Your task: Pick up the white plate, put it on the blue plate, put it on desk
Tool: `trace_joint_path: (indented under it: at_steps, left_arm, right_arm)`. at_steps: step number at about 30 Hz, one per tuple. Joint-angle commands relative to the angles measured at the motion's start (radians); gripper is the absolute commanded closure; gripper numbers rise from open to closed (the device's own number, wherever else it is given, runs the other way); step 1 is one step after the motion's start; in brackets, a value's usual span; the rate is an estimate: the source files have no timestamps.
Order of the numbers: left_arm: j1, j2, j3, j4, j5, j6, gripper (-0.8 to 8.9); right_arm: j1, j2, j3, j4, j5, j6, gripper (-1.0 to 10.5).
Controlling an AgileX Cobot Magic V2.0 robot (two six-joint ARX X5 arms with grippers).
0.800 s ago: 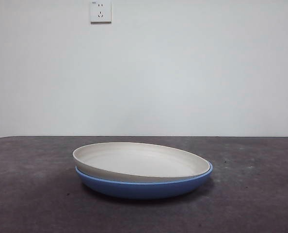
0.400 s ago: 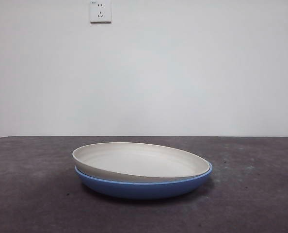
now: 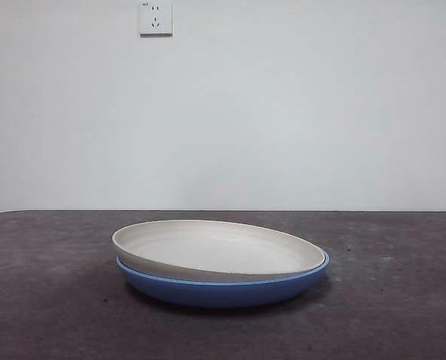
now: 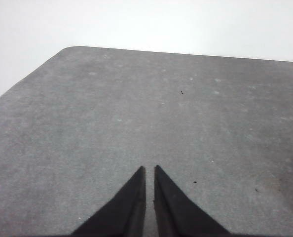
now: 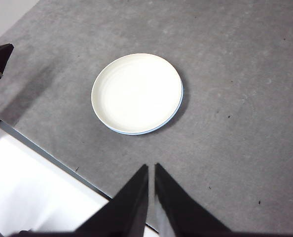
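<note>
On the blue plate [image 3: 223, 291], the white plate [image 3: 217, 249] sits tilted, left rim higher.

Dark mottled desk [image 3: 50, 300], blue plate [image 3: 223, 291] directly on it, near the middle

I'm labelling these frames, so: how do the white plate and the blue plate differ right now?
The white plate is matte cream; the blue plate is glossy blue. The white plate sits on top, tilted with one side raised; the blue plate rests flat on the desk. The white plate's inside shows fully, while the blue plate shows only its rim and outer wall. Both are round, shallow and similar in width.
</note>
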Motion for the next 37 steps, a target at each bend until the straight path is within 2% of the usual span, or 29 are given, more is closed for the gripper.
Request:
trace_joint_path:
  at_steps: [1,24,26,30,35,37]
  left_arm:
    - [0.001,-0.002,-0.021,-0.005,-0.004,0.023,7.85]
    - [0.001,-0.002,-0.021,-0.005,-0.004,0.023,7.85]
    - [0.001,-0.002,-0.021,-0.005,-0.004,0.023,7.85]
    - [0.001,-0.002,-0.021,-0.005,-0.004,0.023,7.85]
    - [0.001,-0.002,-0.021,-0.005,-0.004,0.023,7.85]
    - [0.001,-0.002,-0.021,-0.005,-0.004,0.023,7.85]
  right_arm:
    - [0.008,0.005,0.016,-0.024,0.005,0.009,9.3]
    - [-0.003,0.003,0.016,-0.021,0.008,0.008,9.3]
    - [-0.048,-0.005,0.013,-0.006,0.022,-0.053,9.3]
    - [-0.212,-0.053,-0.103,0.206,0.024,-0.158,9.3]
    - [-0.418,-0.171,-0.422,0.619,0.023,-0.248,9.3]
    - [-0.475,-0.224,-0.558,0.769,0.020,-0.262,9.3]
